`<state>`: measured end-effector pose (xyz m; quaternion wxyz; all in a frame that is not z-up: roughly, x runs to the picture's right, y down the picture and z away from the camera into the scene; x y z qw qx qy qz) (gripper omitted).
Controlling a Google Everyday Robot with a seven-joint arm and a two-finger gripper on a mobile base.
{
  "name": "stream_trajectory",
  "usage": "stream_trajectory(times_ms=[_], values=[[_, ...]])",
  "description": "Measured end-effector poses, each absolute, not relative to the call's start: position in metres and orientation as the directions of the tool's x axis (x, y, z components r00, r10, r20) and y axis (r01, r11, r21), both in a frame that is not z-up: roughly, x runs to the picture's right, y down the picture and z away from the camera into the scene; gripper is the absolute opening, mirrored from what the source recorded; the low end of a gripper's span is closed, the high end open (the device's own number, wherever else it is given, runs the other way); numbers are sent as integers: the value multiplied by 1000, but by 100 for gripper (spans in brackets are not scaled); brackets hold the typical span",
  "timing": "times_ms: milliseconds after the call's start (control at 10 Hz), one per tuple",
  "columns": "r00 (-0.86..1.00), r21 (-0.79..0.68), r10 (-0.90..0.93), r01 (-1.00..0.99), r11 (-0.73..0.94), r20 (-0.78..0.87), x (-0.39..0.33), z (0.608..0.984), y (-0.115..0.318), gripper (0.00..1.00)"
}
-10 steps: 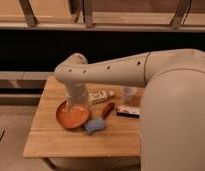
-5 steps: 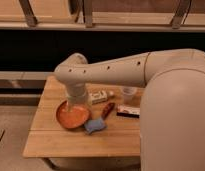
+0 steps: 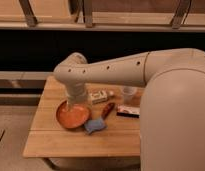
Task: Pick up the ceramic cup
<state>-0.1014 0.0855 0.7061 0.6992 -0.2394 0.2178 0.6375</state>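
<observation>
Arm: cream, with a row of small dark dots along its length. Gripper: same cream, positioned over the orange bowl. Ceramic cup: pale greyish-white, plain (right of a white box with dark markings). Cloth: blue. Table: light brown wood. Packet: dark with red and white.

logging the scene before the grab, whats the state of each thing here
ceramic cup: upright, untouched
orange bowl: upright, looks empty
pincer: high over the orange bowl, away from the ceramic cup
blue pad: lying flat beside the orange bowl
white packet: lying on its side
red item: lying flat
</observation>
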Motion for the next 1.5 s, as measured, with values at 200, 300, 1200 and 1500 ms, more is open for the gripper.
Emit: stream_trajectory(times_ms=[200,300,1200,1500], values=[[149,-57,876,-989,138,-460,-78,706,27,65],[163,-46,911,-986,157,-378,-58,699,-4,65],[193,-136,904,-979,152,-381,-58,744,4,65],[166,-128,944,-983,133,-286,5,766,-48,65]])
